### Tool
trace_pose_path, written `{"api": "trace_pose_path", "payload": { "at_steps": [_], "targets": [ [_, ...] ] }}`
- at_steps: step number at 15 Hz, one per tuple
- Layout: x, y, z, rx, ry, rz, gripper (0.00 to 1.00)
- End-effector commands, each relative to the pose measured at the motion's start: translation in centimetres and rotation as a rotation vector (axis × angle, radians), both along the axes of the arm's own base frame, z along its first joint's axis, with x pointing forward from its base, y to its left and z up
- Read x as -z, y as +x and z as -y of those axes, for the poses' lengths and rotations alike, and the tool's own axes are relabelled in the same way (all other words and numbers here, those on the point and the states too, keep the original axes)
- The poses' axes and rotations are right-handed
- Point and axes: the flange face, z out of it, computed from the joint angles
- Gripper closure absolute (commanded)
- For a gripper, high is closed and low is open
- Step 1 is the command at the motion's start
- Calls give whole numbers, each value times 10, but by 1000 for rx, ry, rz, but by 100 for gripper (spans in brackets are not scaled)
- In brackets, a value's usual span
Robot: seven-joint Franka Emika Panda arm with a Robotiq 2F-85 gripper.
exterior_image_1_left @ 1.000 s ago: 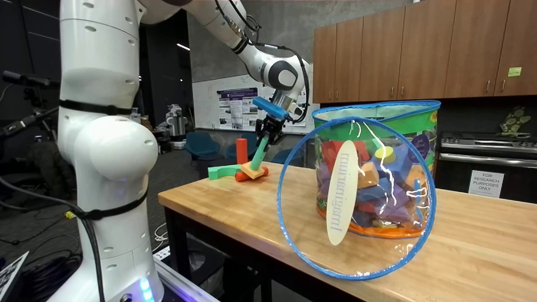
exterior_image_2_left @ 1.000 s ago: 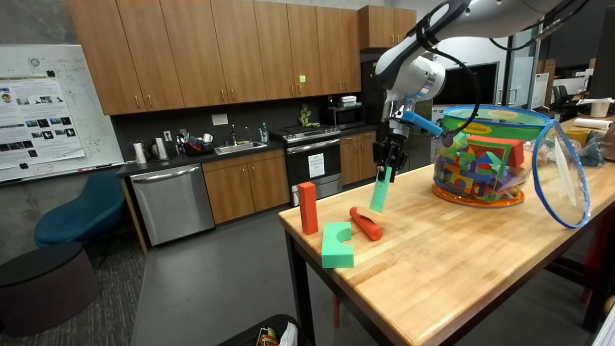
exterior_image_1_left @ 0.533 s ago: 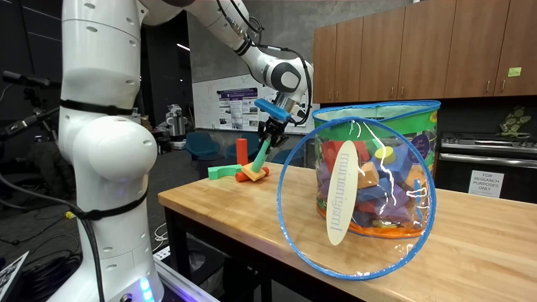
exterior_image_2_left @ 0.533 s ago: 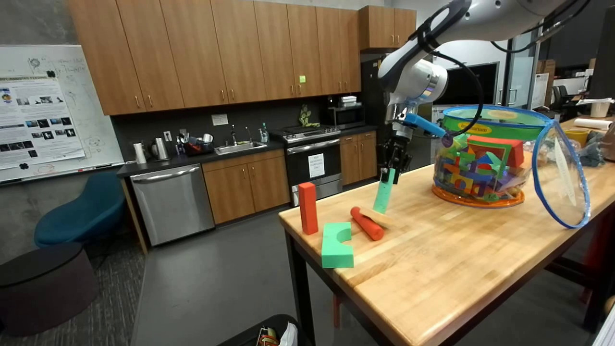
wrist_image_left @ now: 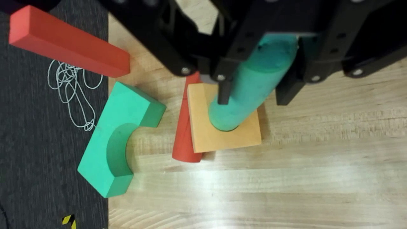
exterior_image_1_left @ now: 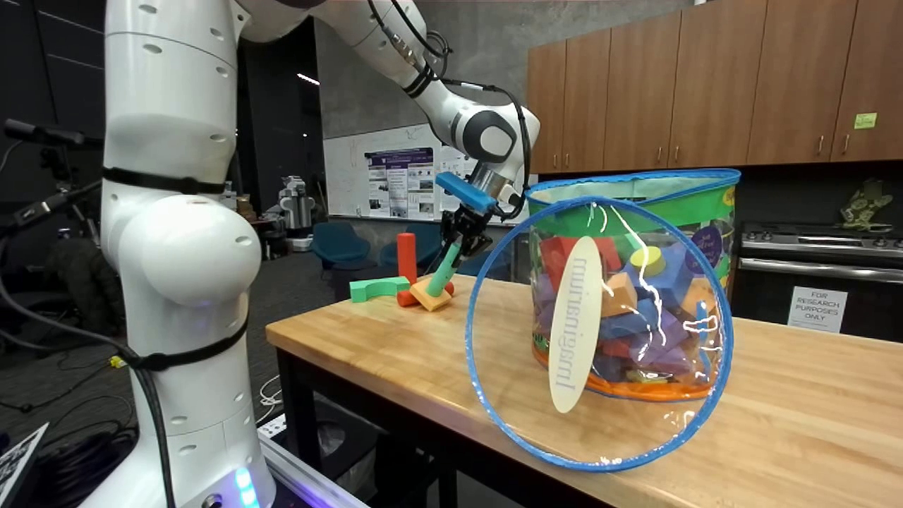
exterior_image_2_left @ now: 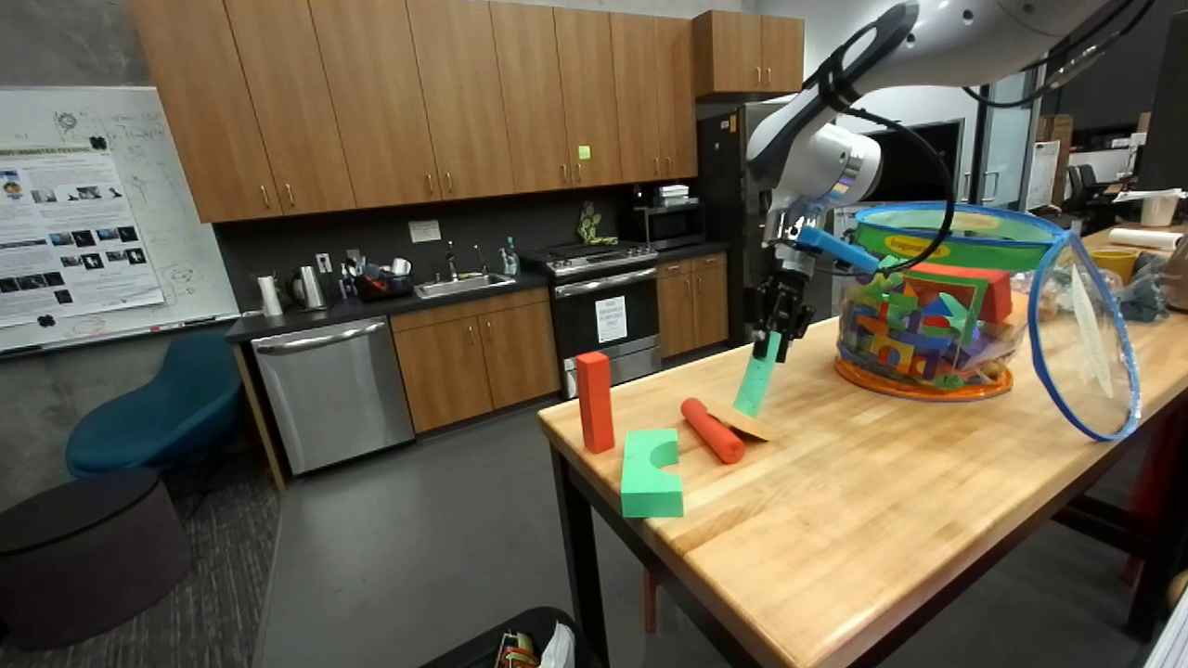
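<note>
The gripper (wrist_image_left: pixel 255 93) is clenched on the upper part of a green cylinder (exterior_image_2_left: pixel 756 378). It leans, its lower end apparently meeting the face of an orange square block (wrist_image_left: pixel 206 135), tilted, one side propped on a red cylinder (exterior_image_2_left: pixel 713 431) on the wooden table (exterior_image_2_left: pixel 882 538). The step in hand looks like working the held piece against that block; the next move probably calls for a steady grip and slow motion, as the propped block could slip. The green cylinder looks smooth and matte, with dark marks near its gripped end. Nearby are a green arch block (wrist_image_left: pixel 105 127) and an upright red rectangular block (exterior_image_2_left: pixel 595 402)
</note>
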Motion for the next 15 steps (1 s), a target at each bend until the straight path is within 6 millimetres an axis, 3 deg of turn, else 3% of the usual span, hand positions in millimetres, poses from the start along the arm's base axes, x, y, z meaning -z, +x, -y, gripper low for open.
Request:
{"api": "trace_pose_path", "payload": {
  "at_steps": [1,15],
  "targets": [
    [14,-6,5,43,2,-10,85],
    [2,-16,38,144,-136,-21,85]
  ]
}}
